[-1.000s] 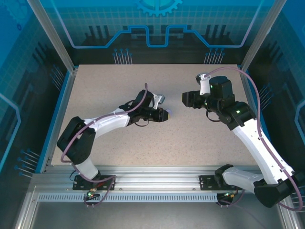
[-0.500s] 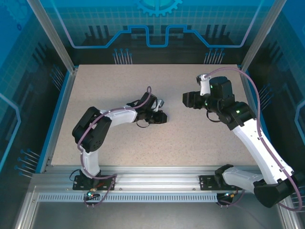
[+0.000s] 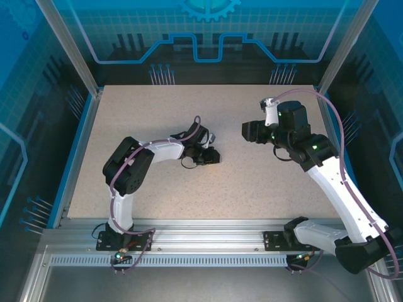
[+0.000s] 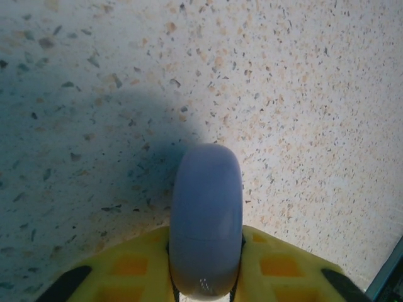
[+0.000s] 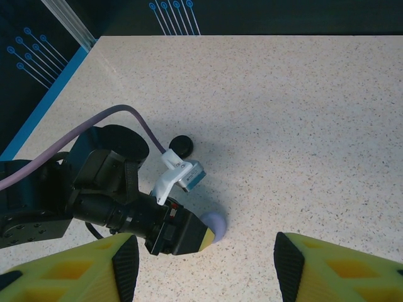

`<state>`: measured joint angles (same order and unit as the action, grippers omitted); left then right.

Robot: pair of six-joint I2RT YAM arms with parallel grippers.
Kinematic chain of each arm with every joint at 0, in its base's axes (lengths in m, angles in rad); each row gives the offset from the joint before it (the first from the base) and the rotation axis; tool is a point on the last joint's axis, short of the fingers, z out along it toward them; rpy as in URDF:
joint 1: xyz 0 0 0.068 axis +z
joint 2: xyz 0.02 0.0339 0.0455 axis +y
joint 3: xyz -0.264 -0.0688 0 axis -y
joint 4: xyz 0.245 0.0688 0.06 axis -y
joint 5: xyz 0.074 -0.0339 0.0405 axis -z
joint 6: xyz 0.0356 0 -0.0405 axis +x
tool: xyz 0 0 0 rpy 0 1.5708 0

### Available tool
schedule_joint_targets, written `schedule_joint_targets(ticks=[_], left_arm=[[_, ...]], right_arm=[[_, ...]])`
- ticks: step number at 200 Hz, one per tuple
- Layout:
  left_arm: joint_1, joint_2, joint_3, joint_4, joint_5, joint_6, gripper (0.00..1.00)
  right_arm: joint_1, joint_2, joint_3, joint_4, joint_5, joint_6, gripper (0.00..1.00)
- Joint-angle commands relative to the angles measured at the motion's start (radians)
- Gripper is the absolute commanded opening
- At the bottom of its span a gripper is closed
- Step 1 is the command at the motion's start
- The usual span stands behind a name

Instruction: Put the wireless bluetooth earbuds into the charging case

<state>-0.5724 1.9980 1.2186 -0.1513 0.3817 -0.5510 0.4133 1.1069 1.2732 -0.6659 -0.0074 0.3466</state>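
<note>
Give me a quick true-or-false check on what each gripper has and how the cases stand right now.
1. The left gripper has the lilac case between its fingers. True.
2. The right gripper is holding a black earbud. False: its fingers stand wide apart with nothing between them.
3. A small black round thing lies on the table just beyond the left arm's wrist. True.
4. The lilac case is open with its lid up. False: in the left wrist view it looks closed, smooth all round, and it stands on edge between the fingers.
</note>
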Motion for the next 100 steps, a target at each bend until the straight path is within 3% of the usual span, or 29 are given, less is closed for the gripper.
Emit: schedule_joint_targets(ticks=[1,16,70,100], left_arm=[[0.006,0.014,0.014,-0.051,-0.024,-0.016,0.36],[0.007,0.002,0.008,-0.050,-0.037,-0.013,0.49],[0.012,-0.065,-0.009,-0.077,-0.058,0.035,0.75],[0.029,-0.158,-0.040,-0.132,-0.124,0.090,0.81]], right_arm=[[-0.018,-0.019,-0.014,-0.016,-0.002,-0.012,0.62],[-0.020,-0.019,-0.016,-0.018,-0.002,-0.012,0.62],[-0.033,-0.027,-0.036,-0.011,0.010,-0.008,0.62],[-0.046,-0.023,-0.063,-0.010,0.051,-0.005,0.63]])
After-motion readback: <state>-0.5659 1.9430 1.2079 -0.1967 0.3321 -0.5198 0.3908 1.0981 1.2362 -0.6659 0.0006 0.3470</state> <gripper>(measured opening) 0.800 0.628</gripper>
